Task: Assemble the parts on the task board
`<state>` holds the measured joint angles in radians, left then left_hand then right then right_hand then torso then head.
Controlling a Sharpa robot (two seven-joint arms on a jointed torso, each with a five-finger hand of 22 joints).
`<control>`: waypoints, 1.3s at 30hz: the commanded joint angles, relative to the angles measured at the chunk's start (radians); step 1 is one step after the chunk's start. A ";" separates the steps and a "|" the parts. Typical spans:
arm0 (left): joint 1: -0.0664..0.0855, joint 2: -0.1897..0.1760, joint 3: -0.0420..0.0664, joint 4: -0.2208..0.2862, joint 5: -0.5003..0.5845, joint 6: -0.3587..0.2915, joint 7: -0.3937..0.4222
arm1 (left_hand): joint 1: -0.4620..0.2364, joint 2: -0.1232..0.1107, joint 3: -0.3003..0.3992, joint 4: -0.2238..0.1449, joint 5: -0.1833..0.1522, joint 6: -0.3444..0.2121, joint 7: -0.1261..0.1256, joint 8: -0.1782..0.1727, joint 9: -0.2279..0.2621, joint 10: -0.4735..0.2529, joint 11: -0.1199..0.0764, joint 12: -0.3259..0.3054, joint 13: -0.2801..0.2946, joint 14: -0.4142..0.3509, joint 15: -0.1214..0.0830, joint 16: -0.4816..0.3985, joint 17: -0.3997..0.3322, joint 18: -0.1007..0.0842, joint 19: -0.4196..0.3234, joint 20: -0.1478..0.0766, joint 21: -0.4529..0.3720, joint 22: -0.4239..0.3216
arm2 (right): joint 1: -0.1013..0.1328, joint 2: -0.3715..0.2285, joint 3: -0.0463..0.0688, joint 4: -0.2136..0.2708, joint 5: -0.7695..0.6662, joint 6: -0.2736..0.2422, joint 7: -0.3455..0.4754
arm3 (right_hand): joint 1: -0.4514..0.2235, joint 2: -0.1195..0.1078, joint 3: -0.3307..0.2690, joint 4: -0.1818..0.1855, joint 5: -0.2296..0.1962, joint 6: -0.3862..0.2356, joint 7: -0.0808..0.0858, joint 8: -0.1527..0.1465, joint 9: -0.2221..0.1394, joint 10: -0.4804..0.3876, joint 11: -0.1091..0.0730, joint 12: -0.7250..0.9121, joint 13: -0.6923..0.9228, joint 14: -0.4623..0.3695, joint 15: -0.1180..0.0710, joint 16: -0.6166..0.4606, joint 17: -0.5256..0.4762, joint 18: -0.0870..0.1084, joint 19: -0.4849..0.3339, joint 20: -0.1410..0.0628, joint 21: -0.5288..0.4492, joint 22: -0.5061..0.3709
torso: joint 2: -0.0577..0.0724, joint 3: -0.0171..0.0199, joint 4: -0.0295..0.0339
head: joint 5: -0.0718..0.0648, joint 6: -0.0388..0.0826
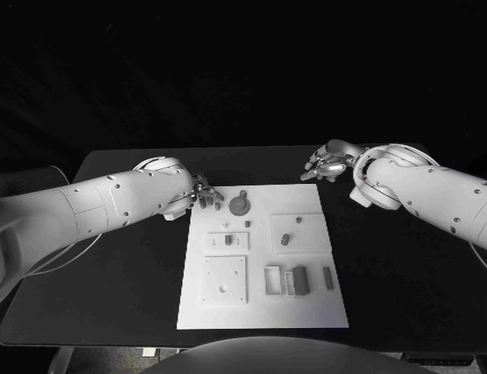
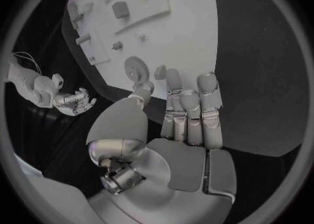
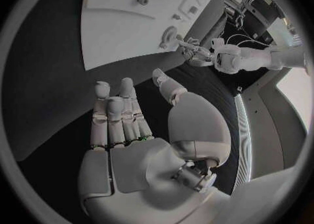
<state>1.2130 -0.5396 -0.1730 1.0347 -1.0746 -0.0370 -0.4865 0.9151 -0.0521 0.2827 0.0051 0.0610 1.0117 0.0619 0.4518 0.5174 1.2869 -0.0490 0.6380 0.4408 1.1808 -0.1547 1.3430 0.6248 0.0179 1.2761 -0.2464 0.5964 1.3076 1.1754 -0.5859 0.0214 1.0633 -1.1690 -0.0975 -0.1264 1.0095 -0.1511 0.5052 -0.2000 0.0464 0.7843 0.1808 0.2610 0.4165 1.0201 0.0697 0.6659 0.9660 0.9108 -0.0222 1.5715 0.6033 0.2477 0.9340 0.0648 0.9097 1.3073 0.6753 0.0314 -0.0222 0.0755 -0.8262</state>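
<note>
grey parts [image 1: 299,280] lie loose on the task board [image 1: 311,312], so i judge assembly barely begun. left robot hand [image 1: 206,193] empty, fingers spread, beside the round disc [image 1: 238,205]; right robot hand [image 1: 329,164] empty too, fingers apart.

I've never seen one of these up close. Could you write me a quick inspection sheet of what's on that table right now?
Surface: black table, bare around the board.
Job's things: white task board in the middle; a round disc near its far left corner; small parts in its recesses nearer the robot.
Clutter: nothing seen.
Hands: left hand at the board's far left corner, beside the disc, holding nothing; right hand above the table beyond the far right corner, holding nothing.
Cables: a thin cable under the left arm.
Surroundings: dark, nothing to tell.
</note>
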 commanded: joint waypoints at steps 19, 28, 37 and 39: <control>-0.002 0.012 -0.002 -0.011 0.004 0.035 0.021 | 0.041 -0.001 0.000 -0.013 0.013 -0.001 0.004 -0.009 0.002 0.000 0.005 -0.009 0.009 -0.001 0.002 0.003 0.001 0.055 -0.002 0.000 0.008 0.021 | -0.001 0.003 0.000 -0.001 -0.002 0.016 0.006 | -0.009 0.001 -0.002 0.006 0.004 0.001 0.006 -0.006 -0.002 -0.003 0.005 0.007 -0.001 0.002 -0.008 0.002 -0.002 0.014 -0.007 -0.001 -0.003 0.015 | 0.000 -0.0001 0.0003 | -0.004 0.000; -0.004 0.015 -0.003 -0.012 0.004 0.041 0.022 | 0.052 0.001 0.000 -0.023 0.030 -0.001 0.004 -0.010 0.003 0.000 0.006 -0.011 0.013 -0.001 0.003 0.004 0.002 0.055 -0.003 0.000 0.009 0.021 | -0.001 0.003 0.000 -0.001 -0.002 0.016 0.006 | -0.009 0.001 -0.002 0.006 0.004 0.001 0.006 -0.006 -0.002 -0.003 0.005 0.007 -0.001 0.002 -0.008 0.002 -0.002 0.014 -0.007 -0.002 -0.003 0.015 | 0.000 -0.0002 0.0006 | -0.005 -0.001; -0.007 0.019 -0.003 -0.019 0.004 0.042 0.022 | 0.061 0.009 0.003 -0.046 0.094 -0.001 0.005 -0.011 0.005 0.001 0.006 -0.015 0.021 -0.002 0.004 0.004 0.002 0.053 -0.004 0.001 0.012 0.021 | -0.001 0.004 0.000 -0.002 -0.002 0.016 0.006 | -0.009 0.001 -0.002 0.006 0.004 0.001 0.006 -0.006 -0.002 -0.003 0.005 0.007 -0.002 0.002 -0.008 0.002 -0.002 0.014 -0.007 -0.001 -0.003 0.015 | 0.000 -0.0006 0.0012 | -0.006 -0.004; -0.009 0.019 -0.003 -0.019 0.004 0.041 0.022 | 0.062 0.011 0.004 -0.051 0.096 -0.001 0.005 -0.011 0.005 0.000 0.006 -0.015 0.022 -0.002 0.004 0.004 0.002 0.053 -0.004 0.001 0.012 0.021 | -0.001 0.004 0.000 -0.002 -0.002 0.016 0.006 | -0.009 0.001 -0.002 0.006 0.004 0.001 0.006 -0.006 -0.002 -0.003 0.005 0.007 -0.002 0.002 -0.008 0.002 -0.002 0.014 -0.007 -0.001 -0.003 0.015 | 0.000 -0.0008 0.0011 | -0.007 -0.004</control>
<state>1.2057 -0.5237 -0.1761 1.0152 -1.0735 -0.0089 -0.4741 0.9672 -0.0434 0.2866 -0.0412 0.1532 1.0099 0.0585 0.4465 0.5211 1.2883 -0.0504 0.6263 0.4612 1.1808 -0.1512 1.3429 0.6253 0.0180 1.2776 -0.2445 0.6032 1.3078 1.1752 -0.5826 0.0214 1.0613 -1.1690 -0.0953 -0.1262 1.0095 -0.1512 0.5052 -0.2000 0.0464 0.7848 0.1817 0.2610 0.4157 1.0201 0.0697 0.6699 0.9658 0.9126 -0.0241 1.5715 0.6033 0.2461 0.9340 0.0648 0.9097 1.3073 0.6750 0.0311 -0.0210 0.0690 -0.8297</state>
